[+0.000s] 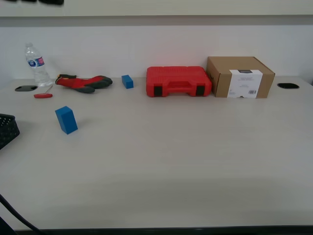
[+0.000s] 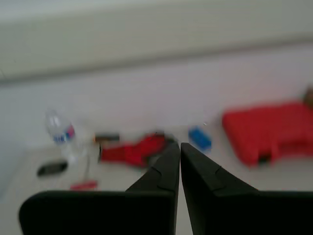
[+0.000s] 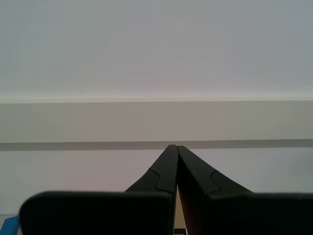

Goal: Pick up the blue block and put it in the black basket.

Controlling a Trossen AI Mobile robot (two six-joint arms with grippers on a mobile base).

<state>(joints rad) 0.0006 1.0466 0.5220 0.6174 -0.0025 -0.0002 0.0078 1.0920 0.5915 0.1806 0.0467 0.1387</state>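
Exterior view shows the blue block (image 1: 66, 119) upright on the table (image 1: 171, 156), just beside the black basket (image 1: 7, 129) at that view's left edge; it looks rigid, light and smooth, best pinched across its flat sides. My first claw (image 2: 177, 147) and my second claw (image 3: 173, 148) are both closed on nothing. The cardboard box (image 1: 239, 77) carries a white label, unreadable.

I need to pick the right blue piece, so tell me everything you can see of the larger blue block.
The blue block is a plain, solid bright blue rectangular block, matte, plastic or foam by its look. It stands upright on its small end on the pale table, turned slightly so two side faces and the top show. It sits toward the exterior view's left, free-standing, near the black basket but apart from it. Only the table touches it; no gripper is near.
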